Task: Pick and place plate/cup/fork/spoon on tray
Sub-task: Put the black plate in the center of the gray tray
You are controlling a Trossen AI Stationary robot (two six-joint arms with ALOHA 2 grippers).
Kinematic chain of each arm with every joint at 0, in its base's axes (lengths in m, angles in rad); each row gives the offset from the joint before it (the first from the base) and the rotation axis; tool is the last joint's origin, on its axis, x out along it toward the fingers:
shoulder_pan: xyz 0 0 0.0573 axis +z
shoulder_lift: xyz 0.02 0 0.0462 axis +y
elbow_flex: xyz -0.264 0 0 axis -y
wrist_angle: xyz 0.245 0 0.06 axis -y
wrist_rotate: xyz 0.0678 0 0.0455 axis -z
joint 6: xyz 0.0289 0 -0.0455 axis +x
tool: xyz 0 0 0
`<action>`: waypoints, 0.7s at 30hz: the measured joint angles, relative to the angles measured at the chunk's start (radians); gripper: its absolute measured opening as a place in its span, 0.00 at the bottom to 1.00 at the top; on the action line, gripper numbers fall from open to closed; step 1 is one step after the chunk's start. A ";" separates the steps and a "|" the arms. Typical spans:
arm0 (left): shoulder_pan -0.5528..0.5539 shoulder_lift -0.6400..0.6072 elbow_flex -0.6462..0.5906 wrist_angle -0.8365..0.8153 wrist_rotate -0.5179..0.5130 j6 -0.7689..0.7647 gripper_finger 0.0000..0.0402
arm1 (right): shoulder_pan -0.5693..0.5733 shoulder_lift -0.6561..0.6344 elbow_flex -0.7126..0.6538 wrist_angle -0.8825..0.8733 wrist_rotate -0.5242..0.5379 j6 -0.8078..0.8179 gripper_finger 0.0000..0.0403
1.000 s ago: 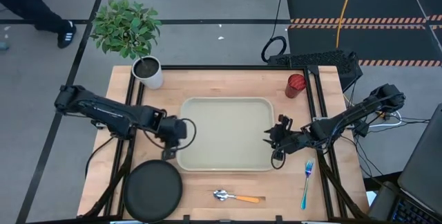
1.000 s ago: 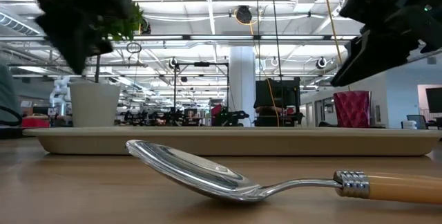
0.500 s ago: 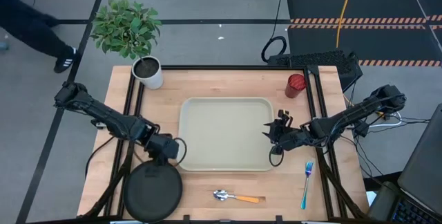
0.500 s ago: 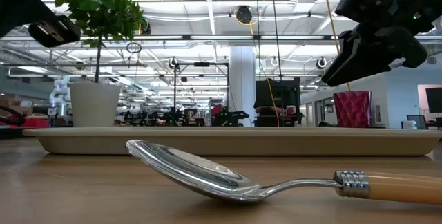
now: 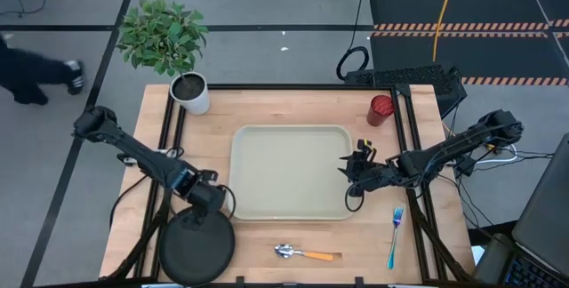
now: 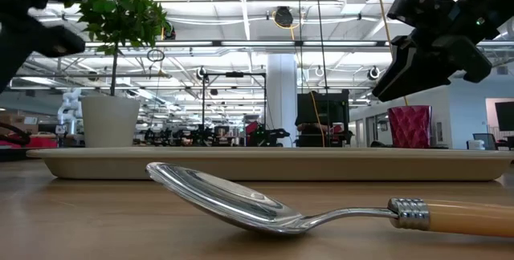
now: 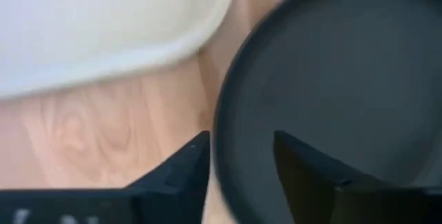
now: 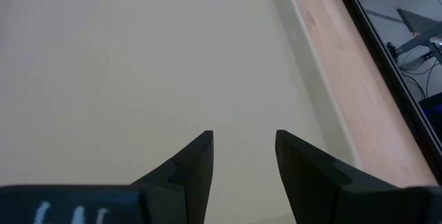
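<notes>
Six items on the pale wooden table [image 5: 293, 101], with the large cream rectangular tray [image 5: 289, 171] at centre, rounded corners, low raised rim, smooth matte surface. Round flat matte black plate [image 5: 196, 246] sits off the tray's near-left corner, raised rim close to the tray's rim in the left wrist view. Left gripper [image 7: 238, 151] hangs just above the plate's rim on the tray side, fingers spread, the rim showing in the gap between them, nothing pinched. Right gripper [image 8: 243, 148] hovers over the tray's right part, fingers apart, only bare tray surface between them. Small red cylindrical cup [image 5: 380, 108] stands beyond the tray's far-right corner. Slim fork with blue handle and pale tines [image 5: 393, 235] lies right of the tray's near-right corner. Small spoon with shiny metal bowl and orange handle [image 5: 305, 252] lies in front of the tray's near edge. White pot with leafy green plant [image 5: 190, 91] stands past the tray's far-left corner.
</notes>
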 joint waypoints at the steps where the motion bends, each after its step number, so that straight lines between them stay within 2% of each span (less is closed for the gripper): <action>1: -0.002 0.015 -0.008 0.002 0.011 0.005 0.46 | 0.000 0.000 0.000 0.000 0.000 0.005 0.37; 6: -0.007 0.085 -0.025 0.004 0.010 0.034 0.56 | 0.000 0.000 0.000 0.000 -0.001 0.012 0.37; 10: -0.007 0.129 -0.025 0.005 0.010 0.022 0.56 | 0.000 0.000 0.000 0.003 -0.003 0.019 0.37; 16: -0.001 0.192 -0.056 0.023 0.010 0.016 0.47 | 0.000 0.000 0.000 -0.002 -0.007 0.045 0.37; 21: 0.014 0.219 -0.072 0.021 0.019 -0.047 0.31 | 0.001 0.000 0.001 -0.007 -0.008 0.042 0.37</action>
